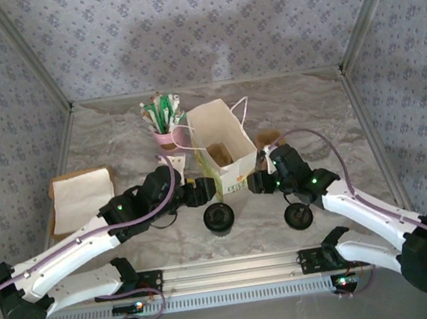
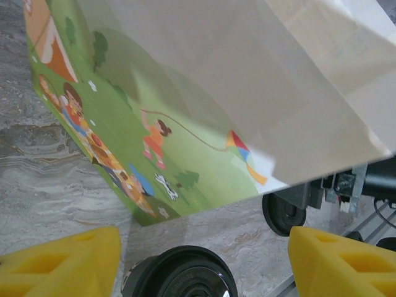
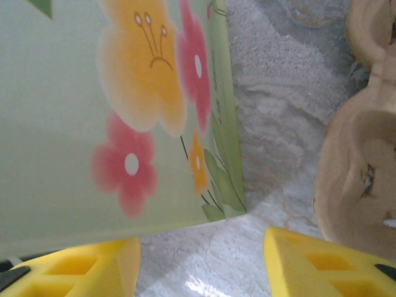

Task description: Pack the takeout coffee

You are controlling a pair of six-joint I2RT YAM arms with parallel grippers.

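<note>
Standing here, I count one white paper bag with cartoon print, and one pink cup stuffed with green and white sticks, too bunched to number. Two dark round things sit in front: the takeout coffee under its black lid, and a loose black lid lying flat. There is one pile of white napkins and one brown pulp carrier.

The coffee is seen upright: a small dark cup closed by a round black lid. It is set just in front of the bag, near its printed front wall, with no contact seen.
</note>
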